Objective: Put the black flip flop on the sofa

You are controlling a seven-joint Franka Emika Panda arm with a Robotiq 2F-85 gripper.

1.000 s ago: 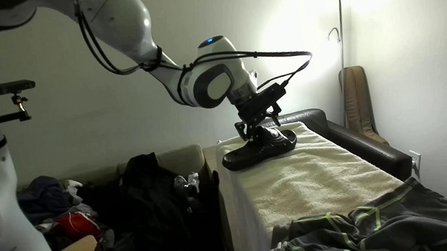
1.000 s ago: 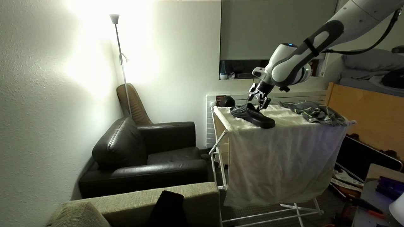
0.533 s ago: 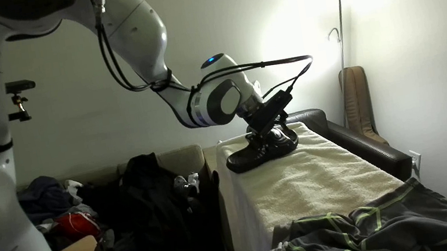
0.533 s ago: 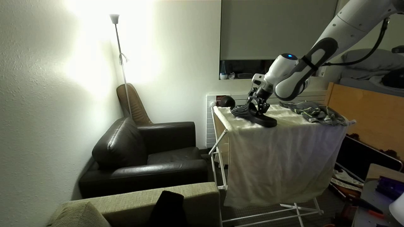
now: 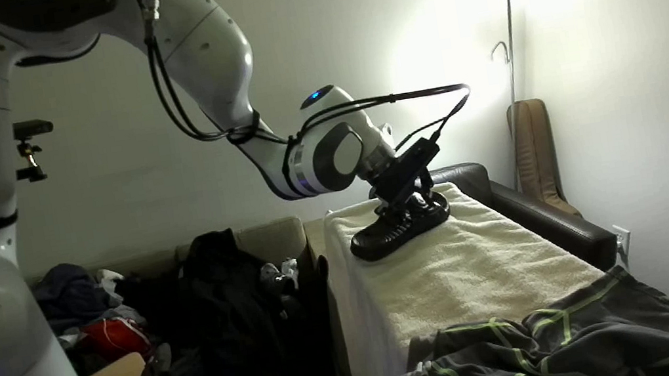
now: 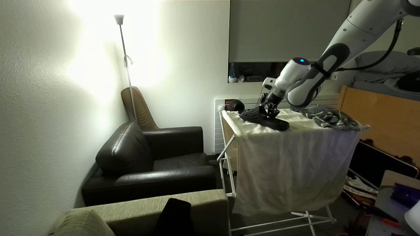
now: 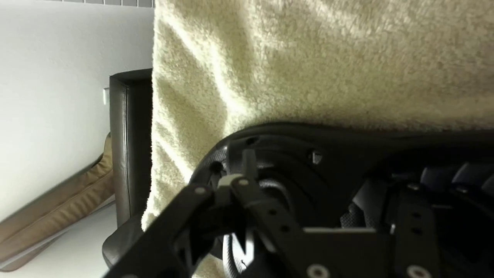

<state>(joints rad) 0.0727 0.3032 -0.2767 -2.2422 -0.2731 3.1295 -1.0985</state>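
Observation:
The black flip flop (image 5: 376,243) lies on the cream towel (image 5: 486,271) over the drying rack, near one end; it also shows in an exterior view (image 6: 277,124). My gripper (image 5: 410,204) is down at its raised strap, and also shows in an exterior view (image 6: 267,110). In the wrist view the fingers (image 7: 323,172) stand apart around the strap (image 7: 328,154), one over its front part and one in the foot opening. Their tips are partly hidden in the dark. A dark leather sofa (image 6: 170,177) stands beyond the rack's end, and a beige sofa (image 6: 205,201) stands in front of it.
Grey trousers with green lines (image 5: 550,341) lie on the rack's other end. A floor lamp (image 5: 512,55) and a brown case (image 5: 534,151) stand in the corner behind the leather sofa. Dark clothes (image 5: 227,310) cover the beige sofa.
My gripper has come down onto the flip flop, its fingers now around the strap. The flip flop has shifted a little along the towel, rightward in an exterior view.

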